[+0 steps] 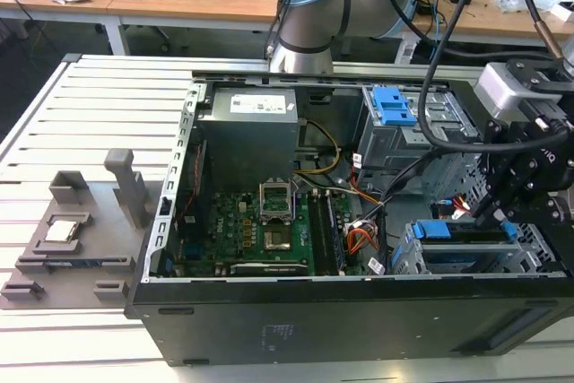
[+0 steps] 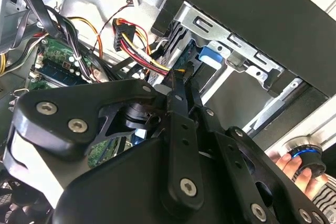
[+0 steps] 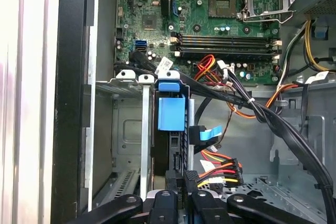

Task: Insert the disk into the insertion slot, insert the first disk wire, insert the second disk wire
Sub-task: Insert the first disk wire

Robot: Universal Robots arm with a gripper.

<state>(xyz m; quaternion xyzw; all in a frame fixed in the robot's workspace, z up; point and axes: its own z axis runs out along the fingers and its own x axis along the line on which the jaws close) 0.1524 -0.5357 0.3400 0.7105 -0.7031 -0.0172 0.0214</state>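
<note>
We see an open computer case (image 1: 269, 329) lying on its side on a slatted grey table (image 1: 54, 132), with one robot arm (image 1: 309, 6) reaching in. The gripper (image 1: 496, 215) hangs over the corner of the case at the exterior view's right. Its jaws point down into the insertion slot (image 1: 405, 256), a grey perforated metal cage.

The disk (image 3: 171, 113) is already seated in that slot. We see it edge-on, straight ahead of the jaws, with its blue frame and tab at the end farthest from the fingertips.

In both wrist views the jaws stand narrow, pinched on the black plug (image 3: 191, 176) of a red, yellow and black wire bundle (image 3: 220, 170). The plug sits between the fingertips, close against the near end of the disk. We cannot tell whether it is pushed fully home. The bundle trails off to one side of the jaws.

A small blue strip (image 3: 211, 133) sticks out just beside the disk, a little beyond the fingertips. Further ahead of the jaws lies the green circuit board (image 3: 210, 24), crossed by black cables (image 3: 273, 124).

In the second wrist view, behind the jaws and outside the case, a person's hand (image 2: 287, 163) rests on a round black knob (image 2: 305, 154) with a blue ring.
</note>
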